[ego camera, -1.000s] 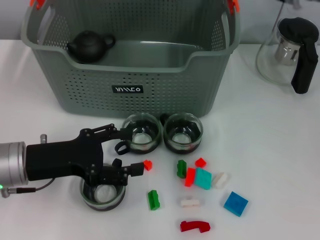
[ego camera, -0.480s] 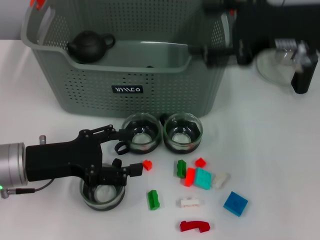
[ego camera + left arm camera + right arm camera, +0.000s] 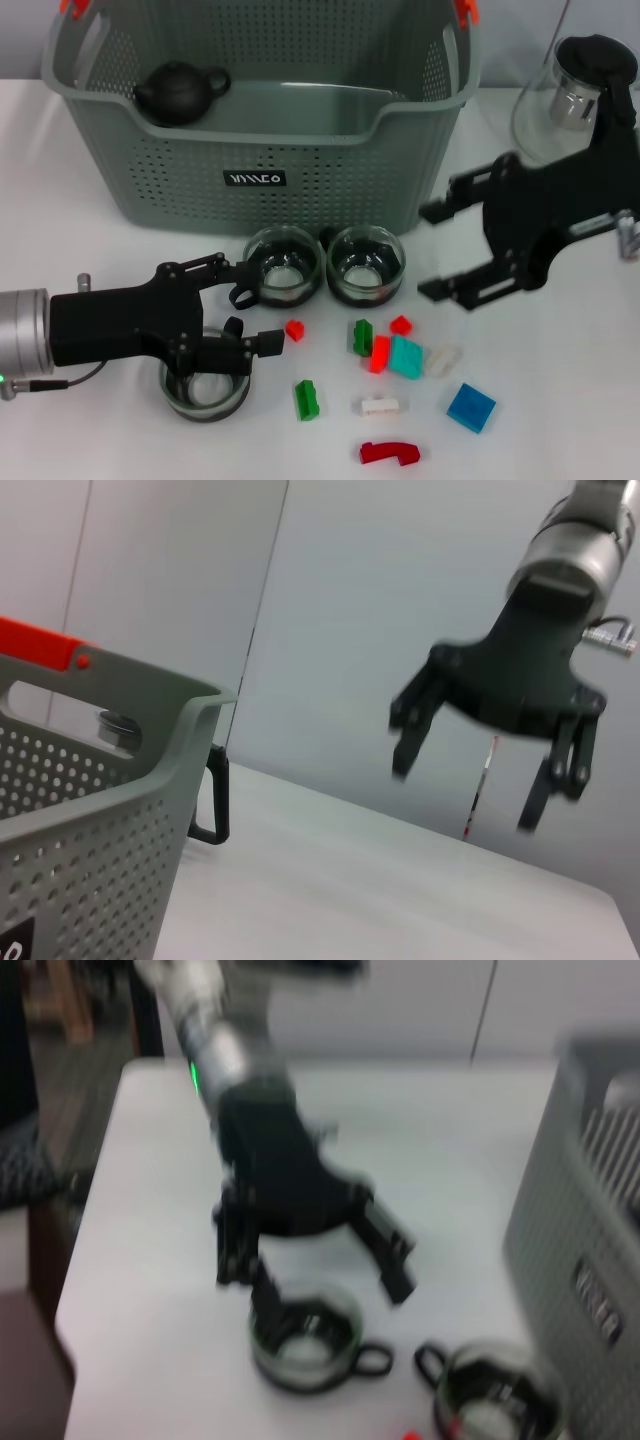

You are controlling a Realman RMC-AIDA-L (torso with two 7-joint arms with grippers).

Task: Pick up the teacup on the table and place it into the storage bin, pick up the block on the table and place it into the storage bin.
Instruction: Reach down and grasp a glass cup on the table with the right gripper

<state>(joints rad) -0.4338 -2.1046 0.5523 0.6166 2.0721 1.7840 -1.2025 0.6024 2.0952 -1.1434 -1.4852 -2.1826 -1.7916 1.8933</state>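
The left gripper [image 3: 245, 305], a black two-fingered claw on a black arm with a silver cuff, hangs low over the white table [image 3: 560, 440] with its fingers spread wide and nothing between them. One finger reaches toward the handle of a clear glass teacup with a dark band [image 3: 284, 264]; the other lies over the rim of a second glass teacup [image 3: 206, 385] nearest the robot, and whether it touches that rim cannot be told. A small red block [image 3: 295, 329] sits just beyond that fingertip.

The right gripper [image 3: 432, 252] hovers to the right of a third glass teacup [image 3: 367, 265], also spread wide and empty.

The two far teacups stand side by side just in front of the large grey perforated plastic storage bin [image 3: 270, 140], which holds a small black teapot [image 3: 178, 91]. Near the robot lie loose blocks: two green ones [image 3: 307, 399], a teal one [image 3: 406, 357], a blue square one [image 3: 471, 407], white ones [image 3: 381, 405] and a dark red curved piece [image 3: 389, 453]. A glass jug with a black handle [image 3: 585, 100] stands right of the bin.
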